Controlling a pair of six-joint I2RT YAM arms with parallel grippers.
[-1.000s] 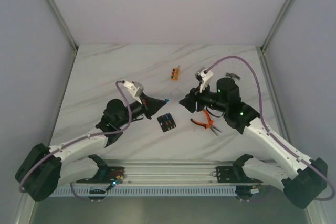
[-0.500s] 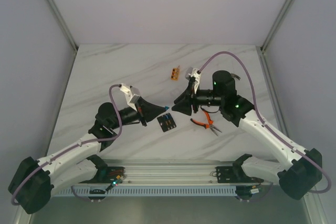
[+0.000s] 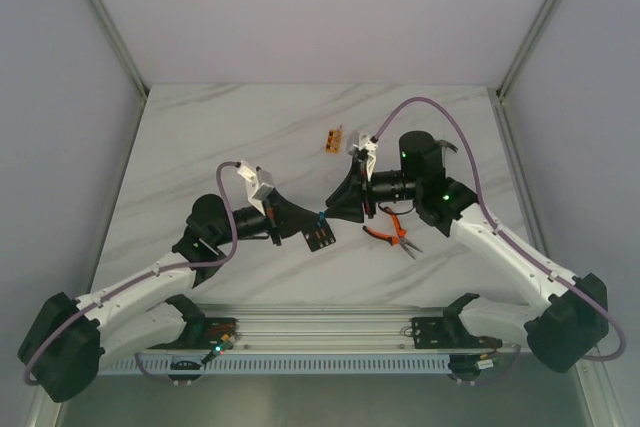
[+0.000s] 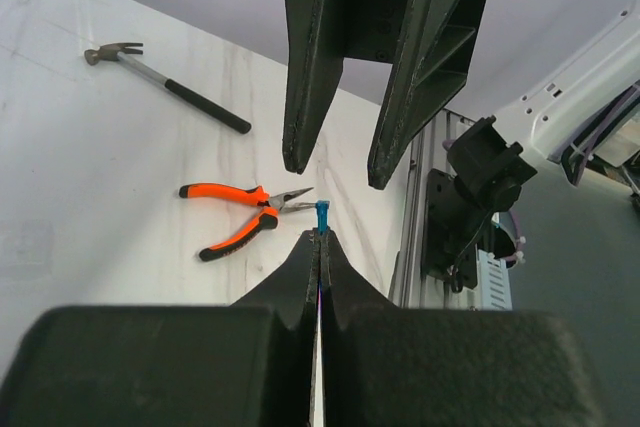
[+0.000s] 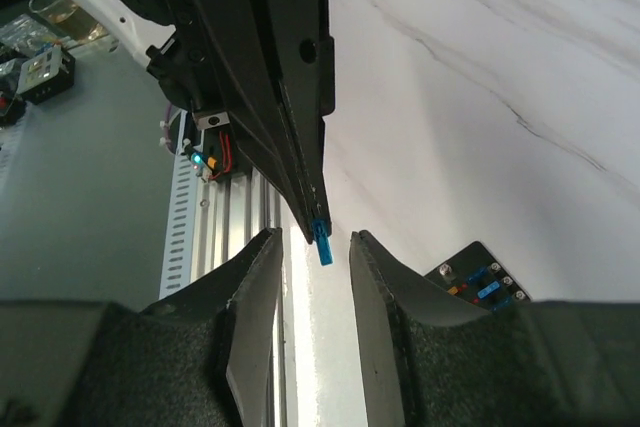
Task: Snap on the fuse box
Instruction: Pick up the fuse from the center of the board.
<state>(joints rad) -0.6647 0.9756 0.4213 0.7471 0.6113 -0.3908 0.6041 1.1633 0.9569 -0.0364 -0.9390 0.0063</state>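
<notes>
Pinching the blue fuse (image 4: 321,217) in my closed left end effector (image 4: 320,239), I hold it between the parted jaws of my right end effector (image 5: 315,239), which I judge must next close squarely on it, near the fuse box (image 5: 478,283).

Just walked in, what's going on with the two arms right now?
The left gripper is shut on a small blue fuse, holding it in the air. The right gripper faces it with jaws open, the fuse's free end at their tips, untouched. The fuse box lies on the table below; the orange pliers lie unused nearby.
</notes>
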